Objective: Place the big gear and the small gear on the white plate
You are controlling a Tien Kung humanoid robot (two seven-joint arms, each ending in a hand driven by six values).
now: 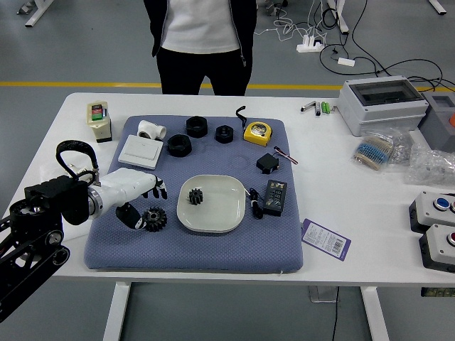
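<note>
"On the mat's left side, where does the big gear lie?"

"Flat on the blue mat, just left of the white plate and apart from it. The robot's left hand is right at it, thumb by the gear's left edge, the other fingers reaching past its far side."

"Has the hand got hold of it?"

"No, its fingers are parted and loose, with nothing gripped. Whether the thumb touches the teeth, I can't tell."

"And the small gear?"

"That one's in the plate, toward the left rim, with bare plate to its right."

"What's beyond the hand?"

"A flat white box on the mat, with a white pipe fitting behind it. Black rings sit to the right of those, then a yellow tape measure."

"Right of the plate?"

"A black cable, and next to it a black box. A purple-edged card lies at the mat's right edge, and a person stands at the far side of the desk."
</note>
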